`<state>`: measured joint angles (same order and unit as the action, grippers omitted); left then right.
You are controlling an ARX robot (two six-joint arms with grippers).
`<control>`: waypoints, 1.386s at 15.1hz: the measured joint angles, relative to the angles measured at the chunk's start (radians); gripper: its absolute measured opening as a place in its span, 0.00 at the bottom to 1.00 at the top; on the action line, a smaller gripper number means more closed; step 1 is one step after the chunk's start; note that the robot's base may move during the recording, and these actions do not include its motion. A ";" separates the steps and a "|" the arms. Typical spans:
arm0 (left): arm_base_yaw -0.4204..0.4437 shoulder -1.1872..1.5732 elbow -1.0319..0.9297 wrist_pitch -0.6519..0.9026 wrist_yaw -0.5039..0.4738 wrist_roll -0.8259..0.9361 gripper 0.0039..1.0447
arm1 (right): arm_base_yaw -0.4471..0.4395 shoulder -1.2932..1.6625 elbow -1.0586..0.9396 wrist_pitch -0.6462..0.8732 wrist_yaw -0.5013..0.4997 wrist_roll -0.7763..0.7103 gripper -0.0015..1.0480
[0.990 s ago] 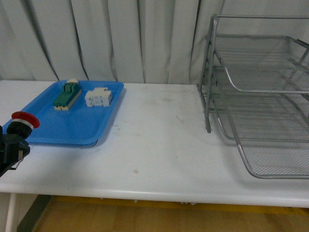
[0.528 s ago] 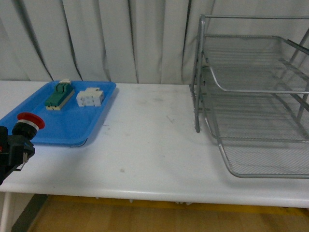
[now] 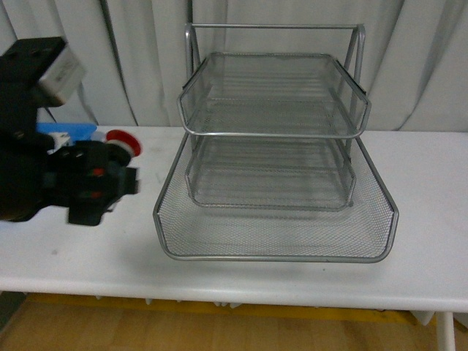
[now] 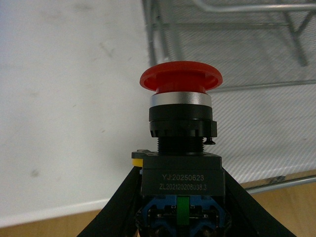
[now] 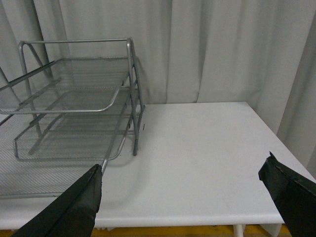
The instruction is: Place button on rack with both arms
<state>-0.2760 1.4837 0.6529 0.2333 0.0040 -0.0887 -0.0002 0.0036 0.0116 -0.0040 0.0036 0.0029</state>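
In your front view the left gripper (image 3: pixel 110 183) fills the left edge of the frame at mid height. It is a blurred black mass, and a grey block on the arm above it sits in the upper left area. The gripper is clamped on the button (image 3: pixel 123 140), whose red cap shows just above and to the right of the black fingers. The cap is near the rack (image 3: pixel 270 146) but clear of its left rim. The rack takes up the centre of the frame and stands on the white table (image 3: pixel 431 219). It has three mesh tiers, and the lowest juts toward you under the tubular frame. A sliver of blue tray (image 3: pixel 69 131) shows behind the arm at mid left. Your left wrist view confirms the grasp. The two black fingers (image 4: pixel 116 207) press on either side of the button's dark body, which carries printed lettering. The cap stands upright above a silver collar, with table and rack mesh beyond it. In your right wrist view the right gripper (image 5: pixel 182 197) is spread wide. Its fingers (image 5: pixel 74 207) sit at opposite sides with bare tabletop showing between them, and the rack stands on the table beyond one finger. The curtain (image 5: pixel 222 49) hangs behind.
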 joint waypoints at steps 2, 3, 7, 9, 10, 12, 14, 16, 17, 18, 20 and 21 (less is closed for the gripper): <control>-0.148 0.072 0.097 -0.013 -0.007 -0.018 0.34 | 0.000 0.000 0.000 0.000 0.000 0.000 0.94; -0.209 0.117 0.135 -0.019 -0.009 -0.021 0.34 | 0.000 0.000 0.000 0.000 0.000 0.000 0.94; -0.302 0.316 0.298 -0.100 -0.016 -0.015 0.34 | 0.000 0.000 0.000 0.000 0.000 0.000 0.94; -0.303 0.395 0.400 -0.137 -0.031 -0.008 0.34 | 0.000 0.000 0.000 0.000 0.000 0.000 0.94; -0.302 0.441 0.451 -0.161 -0.033 -0.005 0.34 | 0.000 0.000 0.000 0.000 0.000 0.000 0.94; -0.293 0.530 0.544 -0.218 -0.051 0.018 0.34 | 0.000 0.000 0.000 0.000 0.000 0.000 0.94; -0.283 0.599 0.633 -0.258 -0.064 0.024 0.34 | 0.000 0.000 0.000 0.000 0.000 0.000 0.94; -0.269 0.643 0.721 -0.289 -0.066 0.025 0.34 | 0.000 0.000 0.000 0.000 0.000 0.000 0.94; -0.262 0.666 0.771 -0.309 -0.067 0.025 0.34 | 0.000 0.000 0.000 0.000 0.000 0.000 0.94; -0.257 0.685 0.805 -0.325 -0.067 0.024 0.34 | 0.000 0.000 0.000 0.000 0.000 0.000 0.94; -0.249 0.716 0.849 -0.345 -0.063 0.010 0.39 | 0.000 0.000 0.000 0.000 0.000 0.000 0.94; -0.246 0.718 0.850 -0.346 -0.053 0.009 0.50 | 0.000 0.000 0.000 0.000 0.000 0.000 0.94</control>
<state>-0.5217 2.2017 1.5032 -0.1131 -0.0494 -0.0799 -0.0002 0.0036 0.0116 -0.0036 0.0032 0.0029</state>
